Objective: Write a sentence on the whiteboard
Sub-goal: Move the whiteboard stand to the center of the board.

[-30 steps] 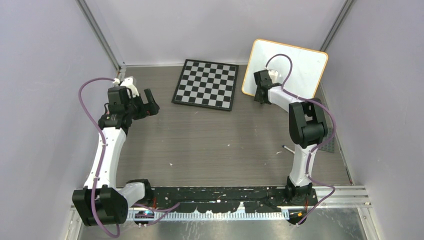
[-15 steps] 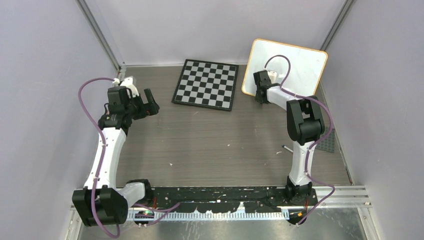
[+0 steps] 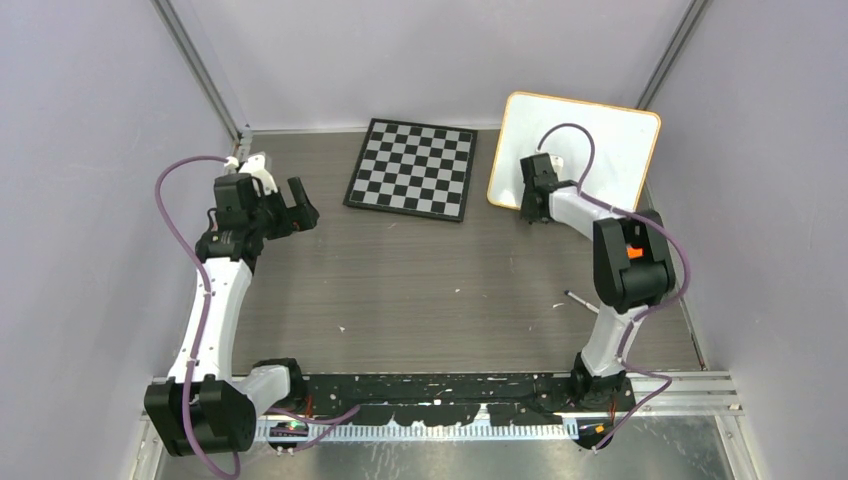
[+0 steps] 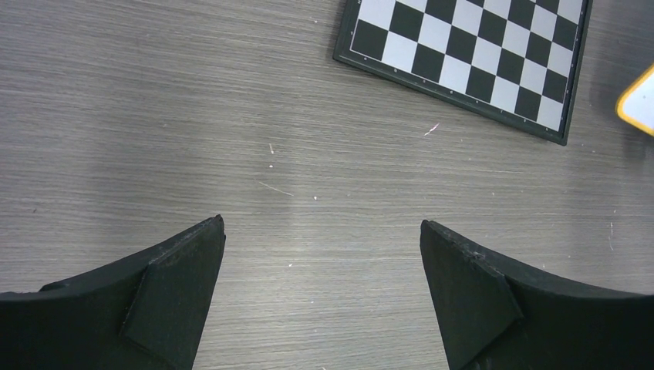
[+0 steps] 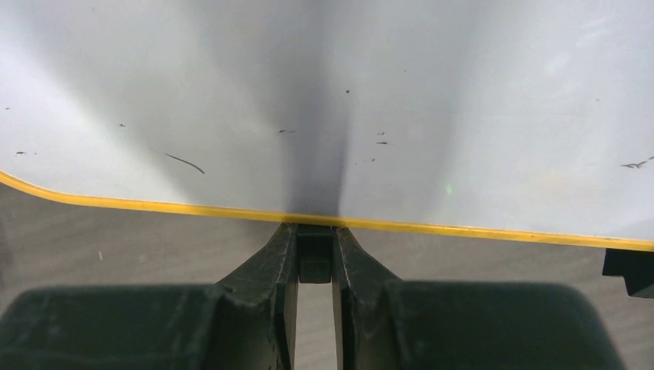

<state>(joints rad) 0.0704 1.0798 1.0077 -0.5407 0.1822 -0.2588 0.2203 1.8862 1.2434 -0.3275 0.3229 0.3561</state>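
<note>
The whiteboard [image 3: 600, 140] is in the upper right of the top picture, on the far right part of the desk [image 3: 420, 280], next to the wall. It is white with a thin yellow-orange rim. Up close, the whiteboard [image 5: 324, 100] has a few tiny dark marks on it. It does not lie flat but tips up.

The right claw [image 3: 532, 208] is at the board's lower left edge. In its own picture the right claw [image 5: 315, 235] is almost closed. It pinches a small black clip [image 5: 315, 260] on the rim, so it is gripping the board.

The chessboard [image 3: 412, 168] lies just left of the whiteboard, not touching it.

The left claw [image 3: 300, 205] is on the left side, well apart from both boards. The left claw [image 4: 320, 231] is wide open above bare desk and grips nothing.
</note>
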